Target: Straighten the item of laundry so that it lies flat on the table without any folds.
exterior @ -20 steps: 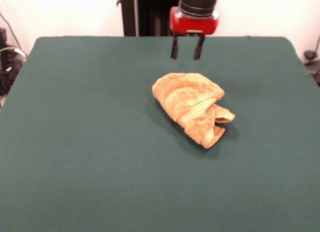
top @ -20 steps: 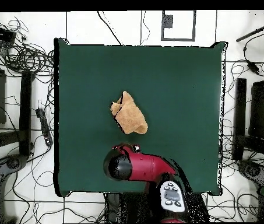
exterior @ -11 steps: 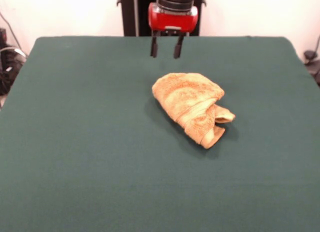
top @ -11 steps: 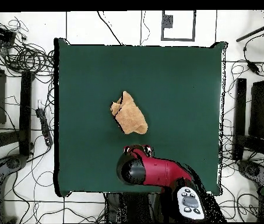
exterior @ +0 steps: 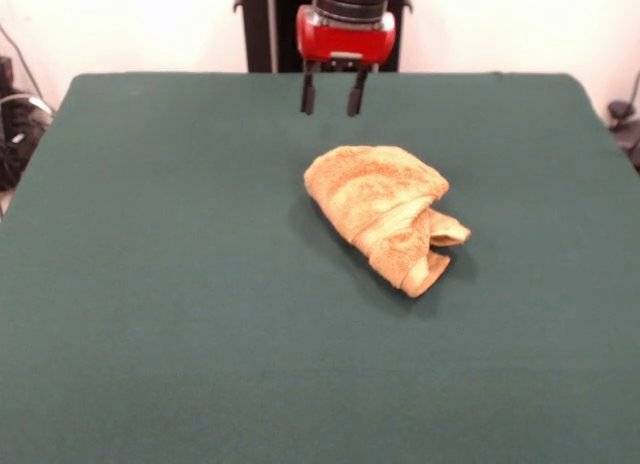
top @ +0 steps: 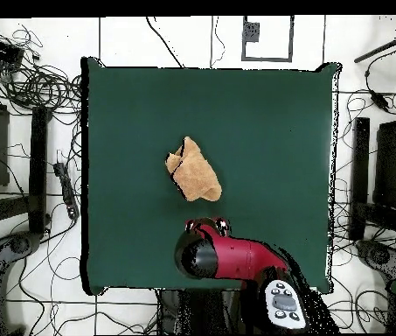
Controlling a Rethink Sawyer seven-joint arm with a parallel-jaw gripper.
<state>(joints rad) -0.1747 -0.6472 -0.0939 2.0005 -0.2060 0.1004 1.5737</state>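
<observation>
The large rectangular counter (exterior: 170,314), covered in plain dark green felt-like cloth, fills most of the front view and spreads far wider than anything on it. Seen from overhead, its surface (top: 271,140) is ringed by pale floor strewn with black cables (top: 35,87).

The red and black arm (top: 236,258) reaches in over the counter's edge nearest the robot's base, its rounded red housing hiding whatever hangs beneath it in the overhead view.

The small orange-tan terry hand towel (exterior: 385,214) lies bunched and folded over on itself — a rounded hump at one end, narrowing to a rolled, paler-banded end with a small flap poking out sideways. It sits a little off the counter's centre; overhead it shows as a crumpled wedge (top: 194,171).

The tool (exterior: 331,92) hangs below its red wrist, above the counter and clear of the towel, its two dark fingers spread apart with nothing between them.
</observation>
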